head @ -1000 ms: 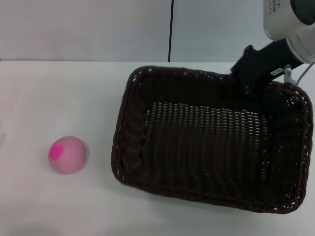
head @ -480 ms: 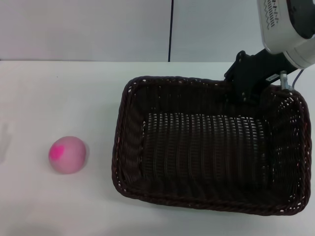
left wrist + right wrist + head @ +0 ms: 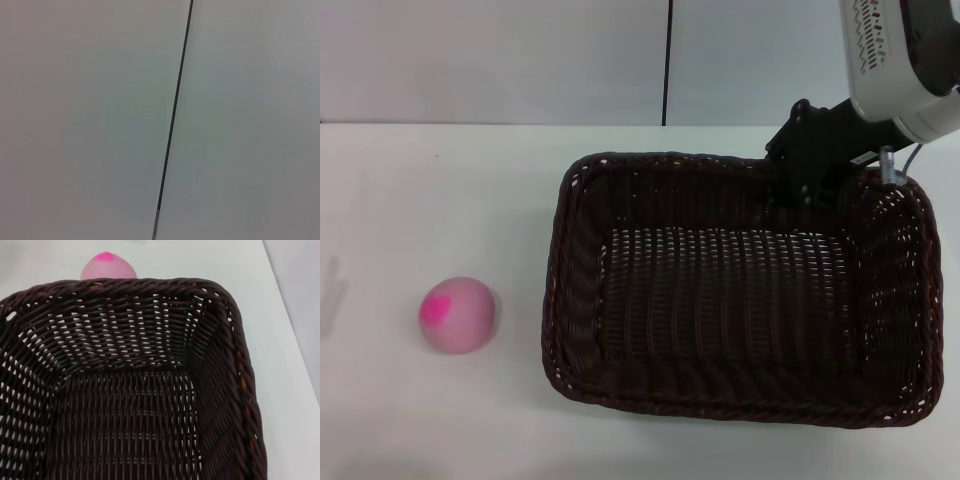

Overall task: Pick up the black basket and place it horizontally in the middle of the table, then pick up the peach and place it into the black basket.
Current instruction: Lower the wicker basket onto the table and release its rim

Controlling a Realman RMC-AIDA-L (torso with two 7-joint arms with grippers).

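The black basket (image 3: pixel 720 402) lies flat on the white table (image 3: pixel 440 200), right of the middle, its long side across my view, and it is empty. My right gripper (image 3: pixel 809 186) is at its far rim near the right corner, shut on that rim. The right wrist view looks into the basket (image 3: pixel 150 286), with the peach (image 3: pixel 107 266) beyond its left-hand end wall. The peach (image 3: pixel 458 314), pale pink with a magenta patch, sits on the table to the left of the basket, apart from it. My left gripper is out of view; its wrist view shows only wall.
A pale wall with a dark vertical seam (image 3: pixel 667 60) stands behind the table's far edge. White tabletop lies open around the peach and in front of the basket.
The basket has swung and settled from a tilted, skewed pose to lie flat and square. My right gripper has moved left and down with the rim. The peach has not moved.
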